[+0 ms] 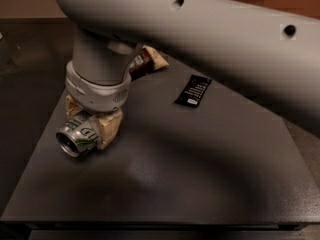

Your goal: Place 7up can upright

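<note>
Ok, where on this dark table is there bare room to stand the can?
The table is barest at its front middle and right, between the black wrapper and the front edge. It is crowded at the left, where the gripper holds the 7up can sideways, with the snack bag behind.

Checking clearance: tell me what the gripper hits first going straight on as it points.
Pointing down, the gripper, shut on the sideways 7up can, would probably press the can onto the table first.
</note>
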Controlling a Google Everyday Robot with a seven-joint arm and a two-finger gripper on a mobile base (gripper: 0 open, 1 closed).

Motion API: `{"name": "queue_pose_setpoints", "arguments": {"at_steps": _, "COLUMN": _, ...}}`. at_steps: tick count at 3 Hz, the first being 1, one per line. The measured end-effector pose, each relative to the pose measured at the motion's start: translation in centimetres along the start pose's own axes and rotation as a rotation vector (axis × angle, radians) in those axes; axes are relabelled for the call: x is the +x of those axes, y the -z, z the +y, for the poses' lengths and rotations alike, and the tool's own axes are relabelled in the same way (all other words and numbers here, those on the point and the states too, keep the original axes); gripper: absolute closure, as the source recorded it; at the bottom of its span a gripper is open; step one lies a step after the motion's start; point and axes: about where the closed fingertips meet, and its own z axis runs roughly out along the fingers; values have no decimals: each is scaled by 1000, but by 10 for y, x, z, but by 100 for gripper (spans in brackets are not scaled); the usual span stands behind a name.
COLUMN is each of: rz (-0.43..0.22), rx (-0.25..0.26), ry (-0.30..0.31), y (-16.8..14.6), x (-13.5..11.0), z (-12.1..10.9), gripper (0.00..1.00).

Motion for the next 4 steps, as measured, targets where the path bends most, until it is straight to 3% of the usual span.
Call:
{"name": "queue_pose_setpoints", "arguments": {"at_steps": 1, "rz": -13, "rx": 79, "ry": -139, "y": 5, "x": 10, "z": 1, "gripper": 100}}
{"name": "queue_pose_setpoints", "arguments": {"at_steps": 2, "rz": -43, "rx": 126, "ry": -247, "y": 7, "x": 25, "z": 2, "gripper": 100}}
{"name": "queue_pose_setpoints", "arguments": {"at_steps": 3, "rz": -82, "rx": 165, "ry": -276, "y": 8, "x": 36, "z": -1, "gripper": 100}}
{"name": "queue_pose_setpoints", "arguments": {"at_steps": 4, "rz": -82, "rx": 165, "ry": -276, "y": 8, "x": 36, "z": -1, "gripper": 100}}
